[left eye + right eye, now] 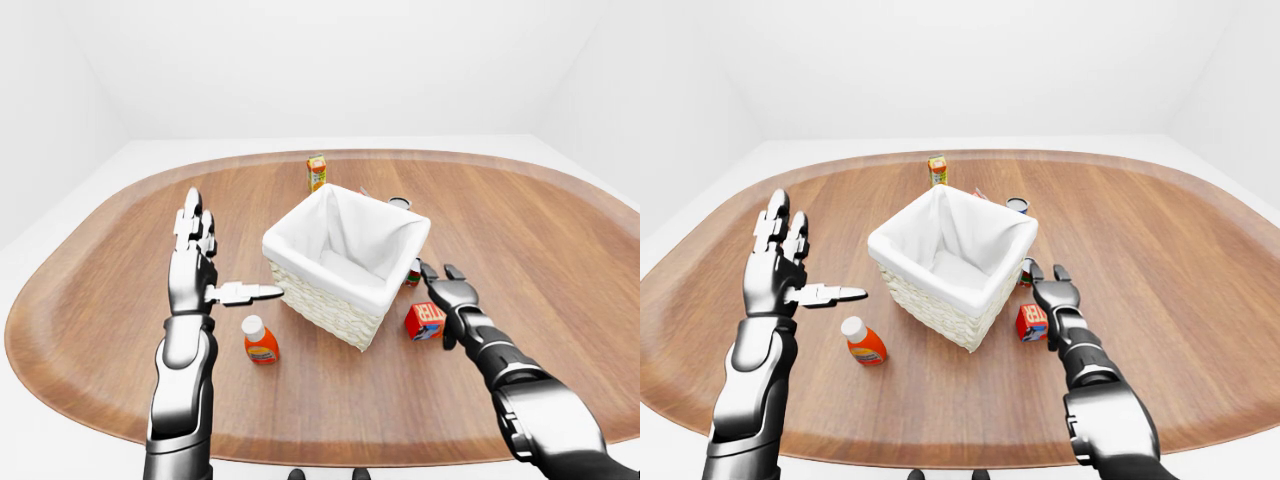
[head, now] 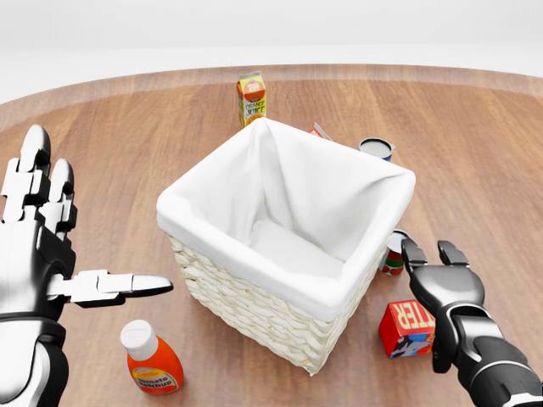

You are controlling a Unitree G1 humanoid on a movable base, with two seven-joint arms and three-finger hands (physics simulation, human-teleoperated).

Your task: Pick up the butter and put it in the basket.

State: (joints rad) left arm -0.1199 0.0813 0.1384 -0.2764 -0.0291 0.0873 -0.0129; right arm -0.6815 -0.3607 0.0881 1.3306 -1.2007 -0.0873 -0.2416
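While fingers spread, right hand (image 2: pixel 443 287) over butter (image 2: pixel 405 329), beside basket (image 2: pixel 254 288), left hand (image 2: pixel 38 246) splayed.

Both arms glossy chrome-silver with dark joints. Left hand (image 2: pixel 38 246): segmented silver fingers over black knuckle joints. Right hand (image 2: pixel 441 292): darker gunmetal casing, black fingers, ribbed wrist.

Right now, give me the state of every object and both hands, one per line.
butter: on the table, partly covered by the right hand
right hand: open, over the butter
left hand: open, raised, empty
basket: upright, empty
ketchup bottle: upright, capped
juice carton: upright
cans: upright
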